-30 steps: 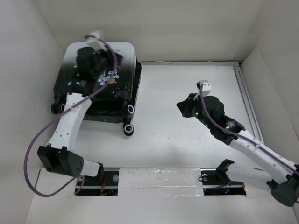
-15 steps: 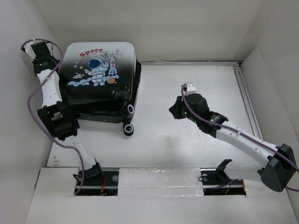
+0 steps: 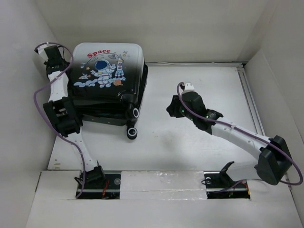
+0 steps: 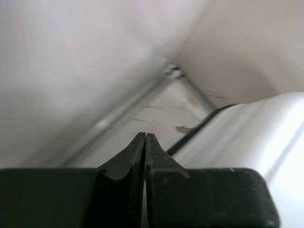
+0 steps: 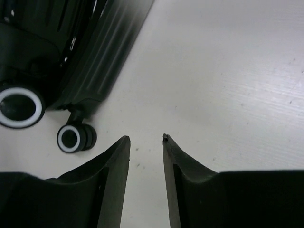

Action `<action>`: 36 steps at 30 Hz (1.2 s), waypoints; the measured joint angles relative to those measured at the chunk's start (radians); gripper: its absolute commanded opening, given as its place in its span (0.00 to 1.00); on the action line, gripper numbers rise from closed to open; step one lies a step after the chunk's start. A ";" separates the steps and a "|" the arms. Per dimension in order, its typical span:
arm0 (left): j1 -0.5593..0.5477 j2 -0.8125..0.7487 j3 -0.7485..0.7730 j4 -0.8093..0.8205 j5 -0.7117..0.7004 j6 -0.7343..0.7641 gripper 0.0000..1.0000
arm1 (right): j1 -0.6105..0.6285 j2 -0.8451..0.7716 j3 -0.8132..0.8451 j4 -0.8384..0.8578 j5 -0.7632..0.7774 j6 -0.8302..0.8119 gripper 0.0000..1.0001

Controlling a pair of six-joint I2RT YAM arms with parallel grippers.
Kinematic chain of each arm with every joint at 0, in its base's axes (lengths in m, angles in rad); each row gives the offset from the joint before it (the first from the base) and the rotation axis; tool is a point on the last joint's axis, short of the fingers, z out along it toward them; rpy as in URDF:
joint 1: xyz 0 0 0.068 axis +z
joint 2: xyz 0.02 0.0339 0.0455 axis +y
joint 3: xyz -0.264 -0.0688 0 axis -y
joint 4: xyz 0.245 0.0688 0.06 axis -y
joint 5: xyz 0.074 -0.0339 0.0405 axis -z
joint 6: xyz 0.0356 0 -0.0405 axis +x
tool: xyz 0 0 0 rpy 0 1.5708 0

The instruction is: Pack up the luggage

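The luggage lies flat at the back left of the table, astronaut and red "Space" print facing up, its wheels toward the front. The lid rests on the lower half and no lining shows. My left gripper is shut and empty, between the luggage's left side and the left wall. In the left wrist view it points at the back corner, with the white shell to its right. My right gripper is open and empty above bare table, right of the wheels, fingers pointing at the luggage.
White walls enclose the table on the left, back and right. A metal rail runs along the right edge. The left arm's elbow stands close to the luggage's front left corner. The purple cables loop beside both arms.
My left arm has swung off the luggage's top to its left side by the wall, uncovering the print. The luggage shifted slightly right. My right gripper moved left toward the luggage.
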 measured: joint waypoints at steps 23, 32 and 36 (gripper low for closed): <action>-0.427 -0.463 -0.499 0.118 0.262 -0.181 0.17 | -0.396 0.050 -0.014 0.058 -0.103 0.058 0.38; -0.240 -0.112 0.260 -0.153 0.093 -0.099 0.00 | -0.326 0.036 -0.047 0.084 -0.159 0.057 0.00; -0.133 0.050 0.295 -0.218 0.083 -0.069 0.00 | -0.272 0.042 -0.047 0.094 -0.165 0.052 0.00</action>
